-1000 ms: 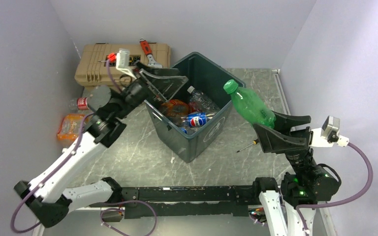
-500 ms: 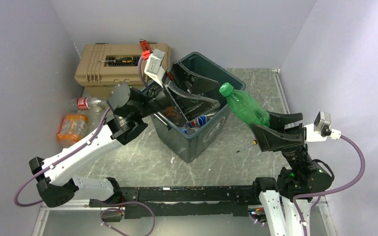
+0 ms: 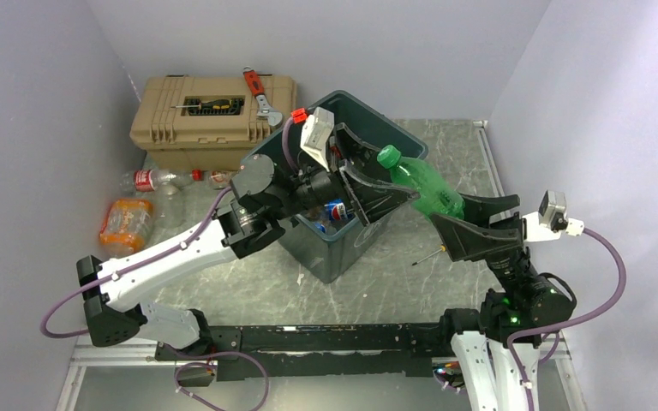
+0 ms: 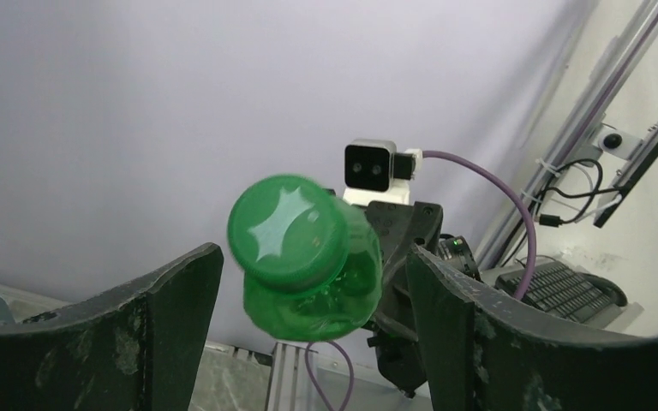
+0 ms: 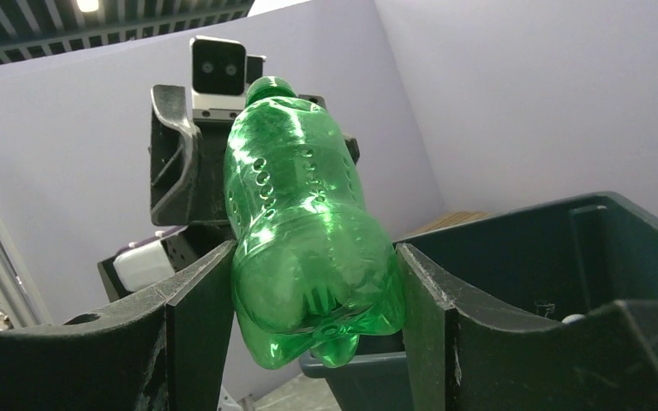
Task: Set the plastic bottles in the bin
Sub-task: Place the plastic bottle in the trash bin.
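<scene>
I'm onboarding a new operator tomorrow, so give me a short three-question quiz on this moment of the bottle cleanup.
1. True or false: the right hand grips the green bottle by its cap.
2. Which lie on the tan toolbox? A) a red wrench and a yellow-handled screwdriver. B) two crushed bottles. C) a blue cap.
3. Fill in: the left hand has its jaws ___ on either side of the green bottle's cap end.

Key: 1 false, it grips the base end. 2 A. 3 open.
</scene>
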Motion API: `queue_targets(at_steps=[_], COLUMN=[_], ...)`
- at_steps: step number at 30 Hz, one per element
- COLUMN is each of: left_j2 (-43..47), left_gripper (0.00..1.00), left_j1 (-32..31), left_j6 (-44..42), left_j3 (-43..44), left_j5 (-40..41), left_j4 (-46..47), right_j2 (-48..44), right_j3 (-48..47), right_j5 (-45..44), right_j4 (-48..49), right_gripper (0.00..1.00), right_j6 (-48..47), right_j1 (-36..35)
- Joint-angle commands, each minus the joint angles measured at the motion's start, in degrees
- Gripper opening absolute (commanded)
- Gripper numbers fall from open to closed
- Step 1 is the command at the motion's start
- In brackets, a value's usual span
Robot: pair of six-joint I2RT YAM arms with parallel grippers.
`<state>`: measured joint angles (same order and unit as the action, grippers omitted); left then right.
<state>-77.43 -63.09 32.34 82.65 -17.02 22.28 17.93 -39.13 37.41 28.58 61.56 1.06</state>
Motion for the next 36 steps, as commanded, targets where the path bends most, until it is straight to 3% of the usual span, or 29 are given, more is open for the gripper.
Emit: queue_targets(at_steps=[1, 10, 12, 15, 17, 19, 22, 24, 28, 32, 34, 36], left_j2=[1.2, 1.7, 2.3, 2.8, 3.3, 3.6, 3.8, 3.7, 3.5, 2.9, 2.5, 2.6], left_gripper=[0.82, 0.84, 0.76, 0.52, 0.44, 0.46, 0.61, 0.59, 0.38, 0.01, 0.00, 0.00], left_j1=[-1.3, -2.1, -2.1, -2.1, -2.2, -2.2, -2.2, -2.1, -2.2, -2.2, -2.2, -2.2], left_j6=[-3.3, -4.3, -4.4, -5.0, -5.0, -5.0, -4.9, -4.9, -4.8, -4.9, -4.8, -5.2], left_j3=[2.3, 2.5, 1.8, 1.6, 1.4, 1.1, 1.3, 1.7, 2.0, 3.0, 3.4, 3.6], left_j5=[6.2, 9.9, 10.4, 10.5, 10.6, 10.7, 10.9, 10.5, 10.1, 7.9, 7.1, 6.7], left_j4=[2.7, 3.3, 4.2, 4.1, 3.9, 4.3, 4.1, 3.9, 3.8, 2.7, 2.2, 1.8], right_j2=[-0.3, -1.4, -1.6, -1.6, -1.6, -1.7, -1.7, -1.7, -1.7, -1.7, -1.6, -1.6], right_j3=[1.2, 2.5, 2.6, 3.0, 3.0, 3.1, 3.3, 3.2, 3.3, 3.4, 3.4, 3.1], right_j5=[0.8, 0.9, 1.0, 1.1, 1.2, 1.3, 1.4, 1.4, 1.6, 1.7, 1.6, 1.3], right_j4=[2.3, 1.4, 1.5, 1.9, 2.1, 2.2, 2.3, 2.4, 2.4, 2.4, 2.5, 1.4], right_gripper=[0.21, 0.21, 0.20, 0.20, 0.20, 0.20, 0.20, 0.20, 0.19, 0.20, 0.21, 0.35], right_j6=[0.4, -0.2, -0.1, 0.2, 0.4, 0.5, 0.7, 0.8, 0.8, 1.1, 1.6, 2.3], right_j1=[-0.4, -0.7, -0.7, -0.7, -0.7, -0.7, -0.7, -0.7, -0.7, -0.7, -0.7, -0.7])
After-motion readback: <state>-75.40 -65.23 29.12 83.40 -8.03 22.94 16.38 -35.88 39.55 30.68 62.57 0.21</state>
